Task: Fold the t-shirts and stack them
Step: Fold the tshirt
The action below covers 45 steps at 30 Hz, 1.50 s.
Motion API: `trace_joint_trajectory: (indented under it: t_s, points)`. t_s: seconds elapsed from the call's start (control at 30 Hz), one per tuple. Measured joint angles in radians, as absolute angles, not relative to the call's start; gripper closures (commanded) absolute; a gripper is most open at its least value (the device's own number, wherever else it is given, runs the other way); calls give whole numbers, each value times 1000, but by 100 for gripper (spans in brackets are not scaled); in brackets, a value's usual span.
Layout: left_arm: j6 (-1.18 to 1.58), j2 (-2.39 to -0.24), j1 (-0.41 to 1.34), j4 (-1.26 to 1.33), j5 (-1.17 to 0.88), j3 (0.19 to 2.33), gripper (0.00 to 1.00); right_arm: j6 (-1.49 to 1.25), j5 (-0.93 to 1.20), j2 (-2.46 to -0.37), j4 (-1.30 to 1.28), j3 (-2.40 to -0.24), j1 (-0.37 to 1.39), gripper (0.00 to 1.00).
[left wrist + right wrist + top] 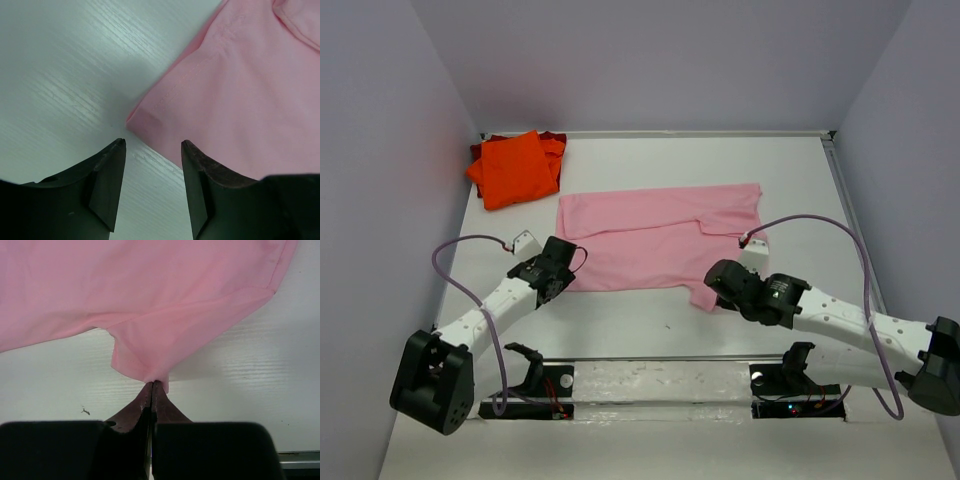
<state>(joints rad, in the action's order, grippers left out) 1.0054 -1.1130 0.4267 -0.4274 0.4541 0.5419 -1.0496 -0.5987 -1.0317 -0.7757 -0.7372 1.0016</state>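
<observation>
Edge of the soft light-pink t-shirt is pinched in the closed right gripper; left gripper is held parted, empty.

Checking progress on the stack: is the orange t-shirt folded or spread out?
Folded: the orange t-shirt is a compact rectangle lying on the dark red t-shirt, far left.

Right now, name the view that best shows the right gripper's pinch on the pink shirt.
Right wrist: the right gripper is shut on a pink shirt corner, close up. Top external shows the gripper from above, with the pinch hidden. Left wrist shows only another shirt corner.
</observation>
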Motion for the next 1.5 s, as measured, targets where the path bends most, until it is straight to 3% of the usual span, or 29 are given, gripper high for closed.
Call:
trace_joint_trajectory:
  t_s: [0.13, 0.5, 0.57, 0.7, 0.93, 0.97, 1.03, 1.1, 1.13, 1.17, 1.2, 1.23, 1.3, 1.5]
  points:
    - [1012, -1092, 427, -427, 466, 542, 50, -1046, -599, -1023, -775, -737, 1002, 100]
    - [1018, -1154, 427, -419, 468, 541, 53, -1042, -598, -983, -774, -736, 1002, 100]
    - [1020, -1152, 427, -414, 468, 539, 64, -1042, -598, -981, -774, -736, 1002, 100]
    - [1026, -1153, 427, -400, 460, 535, 97, -1042, -598, -979, -772, -731, 1002, 100]
    - [1028, -1160, 427, -376, 435, 514, 100, -1043, -598, -940, -775, -717, 1002, 100]
    - [1028, -1160, 427, -374, 432, 513, 98, -1043, -598, -935, -775, -717, 1002, 100]
    - [1026, -1153, 427, -374, 430, 513, 83, -1043, -598, -930, -775, -717, 1002, 100]
    - [1026, -1141, 427, -375, 432, 513, 78, -1044, -597, -930, -775, -717, 1002, 100]
    - [1024, -1135, 427, -376, 434, 513, 70, -1044, -597, -930, -775, -717, 1002, 100]
    - [1024, -1130, 427, -379, 435, 513, 54, -1044, -597, -931, -775, -717, 1002, 100]
    - [1020, -1128, 427, -382, 437, 513, 54, -1044, -597, -931, -775, -717, 1002, 100]
    - [1021, -1125, 427, -385, 438, 513, 46, -1043, -597, -931, -775, -717, 1002, 100]
    - [1017, -1121, 427, -393, 442, 513, 39, -1043, -597, -931, -775, -717, 1002, 100]
    - [1015, -1117, 427, -408, 443, 513, 38, -1043, -597, -931, -775, -717, 1002, 100]
